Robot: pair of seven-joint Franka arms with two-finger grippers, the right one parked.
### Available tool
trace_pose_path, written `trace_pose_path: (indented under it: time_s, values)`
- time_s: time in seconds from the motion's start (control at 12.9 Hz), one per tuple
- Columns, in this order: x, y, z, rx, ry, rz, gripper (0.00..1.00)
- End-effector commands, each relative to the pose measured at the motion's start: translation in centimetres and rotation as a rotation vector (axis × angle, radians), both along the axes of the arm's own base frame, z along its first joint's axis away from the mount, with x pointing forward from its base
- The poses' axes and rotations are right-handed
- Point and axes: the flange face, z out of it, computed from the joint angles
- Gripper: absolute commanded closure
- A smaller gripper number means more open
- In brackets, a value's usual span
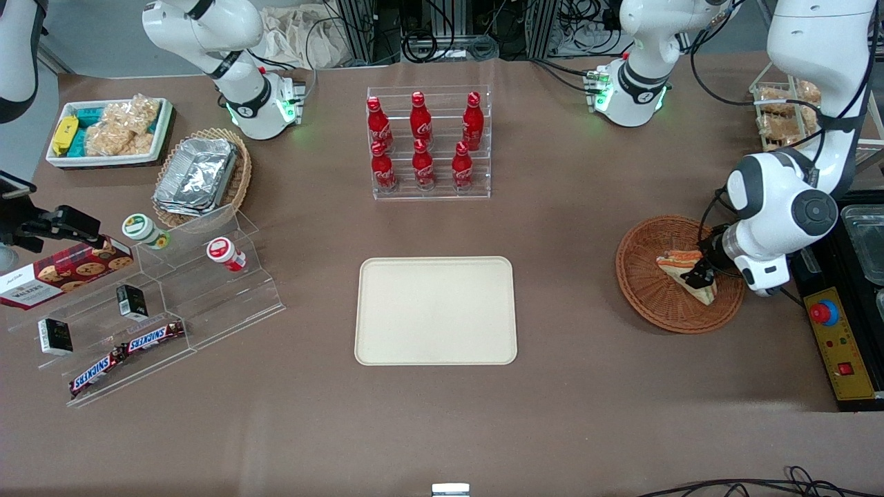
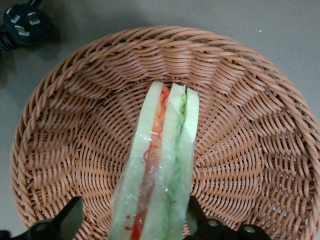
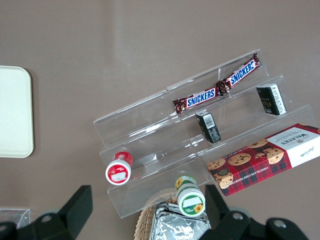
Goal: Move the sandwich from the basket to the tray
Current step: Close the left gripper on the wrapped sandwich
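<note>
The sandwich [image 1: 675,263], a clear-wrapped wedge of pale bread with orange, red and green layers, lies in the round reddish-brown wicker basket [image 1: 639,276] toward the working arm's end of the table. My left gripper [image 1: 699,274] is down in the basket, open, with its fingers either side of the sandwich [image 2: 165,165]. In the left wrist view one finger [image 2: 194,217] is against the wrap and the other finger [image 2: 72,220] stands apart from it, over the basket [image 2: 250,125]. The cream-beige tray [image 1: 435,310] lies flat in the table's middle, with nothing on it.
A clear rack of red cola bottles [image 1: 425,141] stands farther from the front camera than the tray. A clear stepped display with snacks [image 1: 159,304], a tan basket with foil containers [image 1: 200,176] and a white snack bin [image 1: 107,131] lie toward the parked arm's end. A control box [image 1: 839,345] is beside the basket.
</note>
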Motion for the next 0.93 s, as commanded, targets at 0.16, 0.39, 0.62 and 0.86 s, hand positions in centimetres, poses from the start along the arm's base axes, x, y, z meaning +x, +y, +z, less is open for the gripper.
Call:
trace_pose_path:
  time_s: [0.16,0.39,0.62,0.86]
  values:
    - [0.6,0.1,1.7,0.039,-0.035,-0.038,1.0]
    - [1.2,0.3,4.2,0.063,-0.036,-0.068,1.0]
    - [3.6,0.0,10.6,0.092,0.056,-0.107,1.0]
    - [5.6,0.5,18.2,0.079,0.109,-0.259,1.0]
